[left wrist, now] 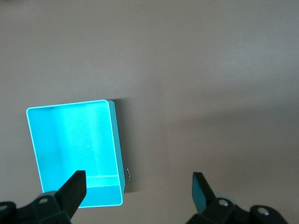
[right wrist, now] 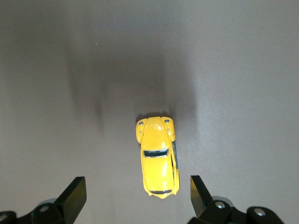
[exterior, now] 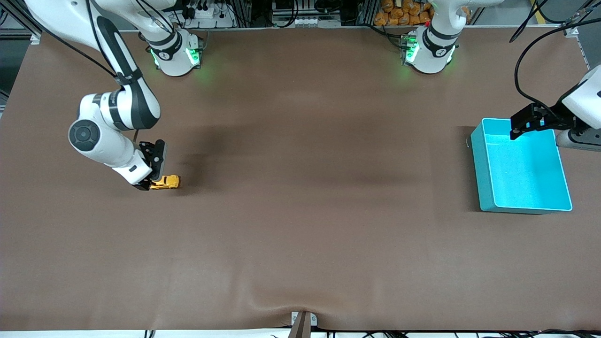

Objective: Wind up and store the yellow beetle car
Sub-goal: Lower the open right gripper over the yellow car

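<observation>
Right gripper (right wrist: 135,196) jaws apart, straddling tiny yellow beetle-shaped toy car (right wrist: 158,156) on brown table, seemingly untouched, lined up for grasp. Left gripper (left wrist: 138,191) waited, jaws apart, over cyan plastic bin (left wrist: 74,149).

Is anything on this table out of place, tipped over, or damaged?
Nothing stands out. The yellow beetle car sits upright on its wheels on the table, under the open right gripper. The cyan bin stands upright and holds nothing, with the open left gripper above it.
</observation>
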### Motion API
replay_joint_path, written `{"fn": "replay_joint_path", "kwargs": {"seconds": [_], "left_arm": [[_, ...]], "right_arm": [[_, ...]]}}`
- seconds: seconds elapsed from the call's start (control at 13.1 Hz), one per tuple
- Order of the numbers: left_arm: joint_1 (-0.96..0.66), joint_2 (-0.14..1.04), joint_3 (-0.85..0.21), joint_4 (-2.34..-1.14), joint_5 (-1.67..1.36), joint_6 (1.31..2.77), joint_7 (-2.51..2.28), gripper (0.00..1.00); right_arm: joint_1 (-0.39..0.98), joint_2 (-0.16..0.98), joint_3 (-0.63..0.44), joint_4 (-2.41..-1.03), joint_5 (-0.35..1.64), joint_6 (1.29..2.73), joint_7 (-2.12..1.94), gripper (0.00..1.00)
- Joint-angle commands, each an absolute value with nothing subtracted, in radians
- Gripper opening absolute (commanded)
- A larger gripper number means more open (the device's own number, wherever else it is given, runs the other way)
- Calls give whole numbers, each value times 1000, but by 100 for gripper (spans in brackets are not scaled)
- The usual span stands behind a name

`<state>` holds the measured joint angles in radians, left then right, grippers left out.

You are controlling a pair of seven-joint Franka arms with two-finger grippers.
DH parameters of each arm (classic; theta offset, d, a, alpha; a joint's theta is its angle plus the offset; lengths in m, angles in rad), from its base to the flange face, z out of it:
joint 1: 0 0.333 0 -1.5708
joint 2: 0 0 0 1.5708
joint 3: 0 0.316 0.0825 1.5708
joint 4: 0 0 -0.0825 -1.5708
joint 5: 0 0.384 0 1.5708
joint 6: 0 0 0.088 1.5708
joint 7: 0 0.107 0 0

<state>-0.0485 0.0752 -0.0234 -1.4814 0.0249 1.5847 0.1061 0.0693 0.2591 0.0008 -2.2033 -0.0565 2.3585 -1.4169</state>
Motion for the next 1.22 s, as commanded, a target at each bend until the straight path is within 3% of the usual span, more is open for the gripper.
{"fn": "replay_joint_path", "kwargs": {"seconds": [0.0, 1.15], "left_arm": [[-46, 49, -26, -1493, 6, 1572, 103, 100], [-34, 54, -25, -1490, 6, 1615, 92, 100]], "right_arm": [[78, 291, -3, -2207, -110, 2408, -1433, 98], [77, 390, -26, -2241, -110, 2577, -1431, 82]]}}
